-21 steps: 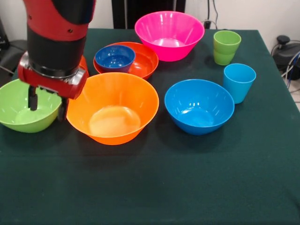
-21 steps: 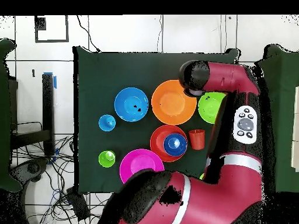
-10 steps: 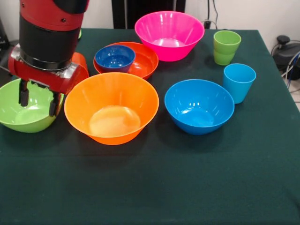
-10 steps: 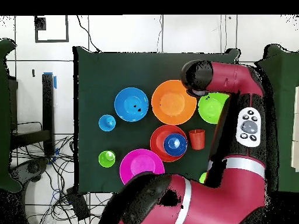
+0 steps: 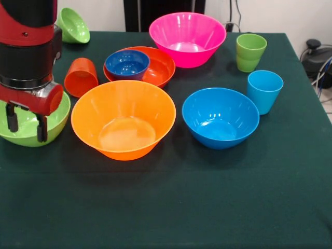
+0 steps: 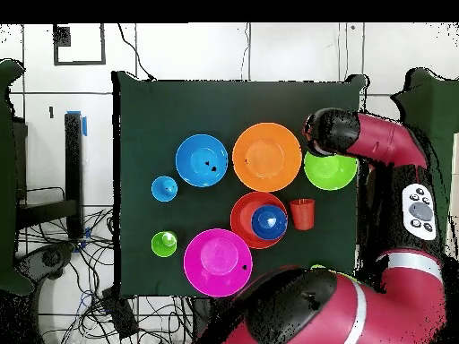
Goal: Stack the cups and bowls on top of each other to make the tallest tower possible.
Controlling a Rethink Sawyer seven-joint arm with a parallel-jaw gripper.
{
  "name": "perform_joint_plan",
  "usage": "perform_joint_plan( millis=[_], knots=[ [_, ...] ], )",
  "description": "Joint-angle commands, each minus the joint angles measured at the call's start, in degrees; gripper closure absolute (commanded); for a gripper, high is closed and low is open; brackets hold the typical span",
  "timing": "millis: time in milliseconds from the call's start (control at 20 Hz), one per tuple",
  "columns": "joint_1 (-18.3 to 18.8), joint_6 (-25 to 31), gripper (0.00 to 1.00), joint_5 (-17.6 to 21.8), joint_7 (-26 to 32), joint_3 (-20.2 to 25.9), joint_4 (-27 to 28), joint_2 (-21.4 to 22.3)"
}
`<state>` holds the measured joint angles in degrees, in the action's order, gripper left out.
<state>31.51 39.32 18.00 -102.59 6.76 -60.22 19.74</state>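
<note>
- Lime green bowl (image 5: 54, 116) sits at the table's left edge in the front view, with the gripper (image 5: 25, 120) hanging above its near rim; the two black fingers (image 5: 41, 128) stand apart, one at 9 o'clock and one at 3 o'clock of each other, clamped on nothing.
- Large orange bowl (image 5: 123, 118) is just beside the lime green bowl at its 3 o'clock, the rims nearly touching.
- Orange cup (image 5: 81, 77) lies on its side between 10 and 11 o'clock of the large orange bowl, close to the red-orange bowl (image 5: 158, 66), which holds the small dark blue bowl (image 5: 127, 64).
- Small green bowl (image 5: 72, 25) lies tilted at the far left corner of the table (image 5: 207, 207).
- Pink bowl (image 5: 188, 38) stands at the far middle; the green cup (image 5: 250, 52) and the light blue cup (image 5: 264, 91) stand upright near the right edge, with the blue bowl (image 5: 220, 117) just beside the light blue cup.
- Nothing is stacked beyond that one nested pair; the near half of the table is open cloth.
- Arm (image 6: 394, 148) comes in from 3 o'clock in the overhead view, its wrist pointing straight down over the lime green bowl's edge.
</note>
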Motion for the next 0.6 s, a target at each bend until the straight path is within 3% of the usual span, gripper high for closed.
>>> perform_joint_plan(
  millis=[50,350,600],
  knots=[
    [-0.4,-1.1,0.00,2.9,15.8,11.3,-6.0,-3.2],
    [-0.5,0.0,0.00,4.6,16.2,11.4,-4.7,-3.6],
    [-2.7,1.1,0.00,8.1,14.8,8.8,-2.6,-3.2]
  ],
)
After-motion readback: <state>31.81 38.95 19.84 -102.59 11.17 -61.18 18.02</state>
